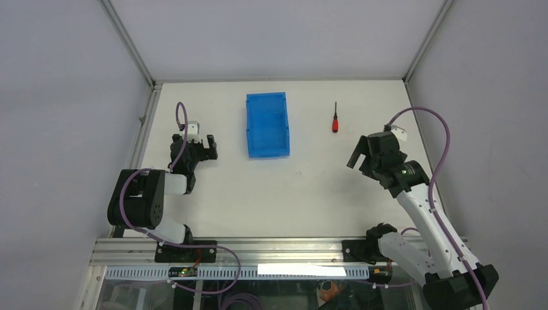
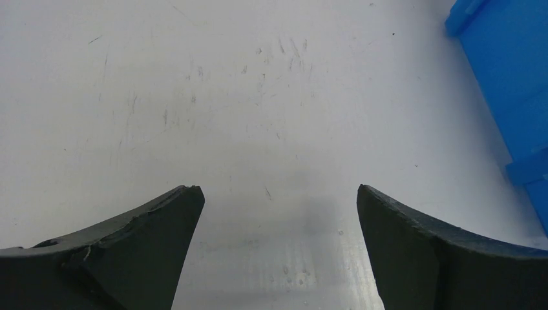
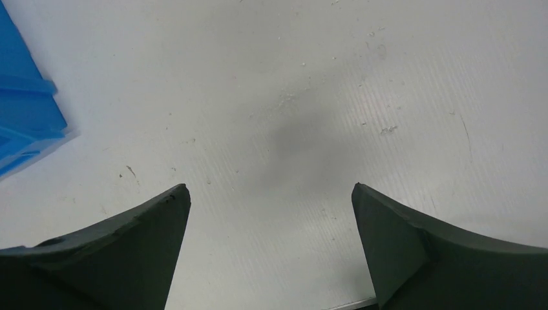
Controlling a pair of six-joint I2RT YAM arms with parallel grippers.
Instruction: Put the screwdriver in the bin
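Top external view has the screwdriver [image 1: 335, 119] lying on the counter [image 1: 310, 194], well right of the bin [image 1: 267, 126] and just beyond the right gripper [image 1: 359, 157], handle towards the arms. Both grippers hang spread wide and empty, the left gripper [image 1: 205, 146] on the bin's other side. The screwdriver looks light, rigid and apt to roll. Its thicker red handle seems the surest hold, pinched across its width.

- The translucent blue rectangular plastic bin [image 1: 267, 124] sat upper centre, on the white table [image 1: 310, 194].
- The slim red-handled screwdriver [image 1: 335, 119] lay right of it, well apart.
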